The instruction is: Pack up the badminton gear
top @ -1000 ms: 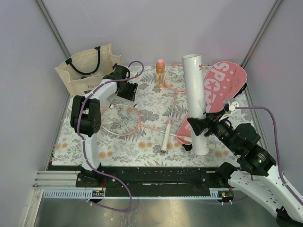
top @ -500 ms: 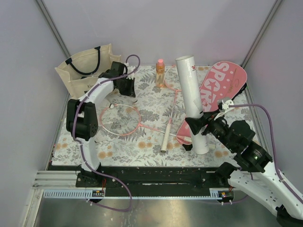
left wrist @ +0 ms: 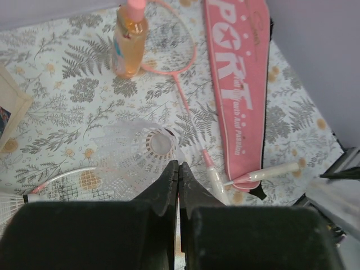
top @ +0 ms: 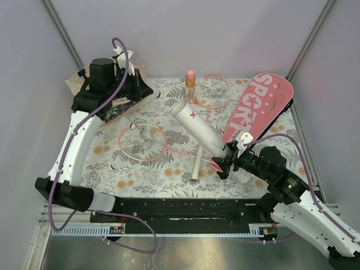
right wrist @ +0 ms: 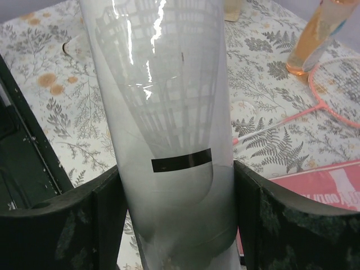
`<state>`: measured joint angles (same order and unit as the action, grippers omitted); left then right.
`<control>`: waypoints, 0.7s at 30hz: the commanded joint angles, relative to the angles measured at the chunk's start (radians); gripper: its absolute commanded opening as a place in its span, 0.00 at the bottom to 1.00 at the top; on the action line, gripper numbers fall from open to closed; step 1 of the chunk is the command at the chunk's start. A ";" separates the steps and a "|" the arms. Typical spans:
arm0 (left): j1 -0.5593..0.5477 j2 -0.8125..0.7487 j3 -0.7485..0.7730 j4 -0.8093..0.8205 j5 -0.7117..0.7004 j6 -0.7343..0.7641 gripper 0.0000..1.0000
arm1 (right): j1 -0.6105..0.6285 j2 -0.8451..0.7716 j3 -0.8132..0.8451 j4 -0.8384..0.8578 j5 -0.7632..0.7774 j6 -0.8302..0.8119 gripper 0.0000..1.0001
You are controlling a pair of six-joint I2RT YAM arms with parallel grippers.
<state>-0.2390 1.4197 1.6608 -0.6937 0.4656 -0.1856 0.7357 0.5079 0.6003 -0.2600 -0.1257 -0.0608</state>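
My right gripper (top: 224,163) (right wrist: 177,180) is shut on the lower end of the long white tube (top: 199,128) (right wrist: 163,112), which leans up and to the left. My left gripper (top: 151,93) (left wrist: 178,164) is raised near the tote bag and shut, with a white shuttlecock (left wrist: 140,149) pinched at its tips. One pink racket (top: 143,142) (left wrist: 62,174) lies at the left of the mat. The other racket (top: 212,91) (left wrist: 185,101) lies by the bottle. The pink "SPORT" cover (top: 260,107) (left wrist: 239,79) lies at the right.
An orange bottle with a pink cap (top: 190,85) (left wrist: 129,39) stands at the back centre. The beige tote bag (top: 76,84) sits at the back left, mostly hidden behind my left arm. Walls close in on both sides.
The left gripper shut and rose from the mat toward the bag. The right gripper tipped the tube from upright to a lean to the left, uncovering the far racket head.
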 commanded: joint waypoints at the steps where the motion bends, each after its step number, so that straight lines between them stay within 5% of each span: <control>1: 0.004 -0.142 0.037 -0.030 0.071 -0.048 0.00 | -0.004 0.015 0.016 0.062 -0.117 -0.200 0.53; 12: 0.003 -0.360 -0.013 -0.063 0.309 -0.121 0.00 | -0.004 0.083 0.056 0.097 -0.149 -0.295 0.50; 21: 0.003 -0.413 -0.081 -0.047 0.327 -0.150 0.00 | -0.004 0.073 0.038 0.188 -0.178 -0.275 0.48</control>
<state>-0.2390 1.0199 1.5917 -0.7700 0.7509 -0.3065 0.7357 0.6041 0.6010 -0.2001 -0.2775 -0.3256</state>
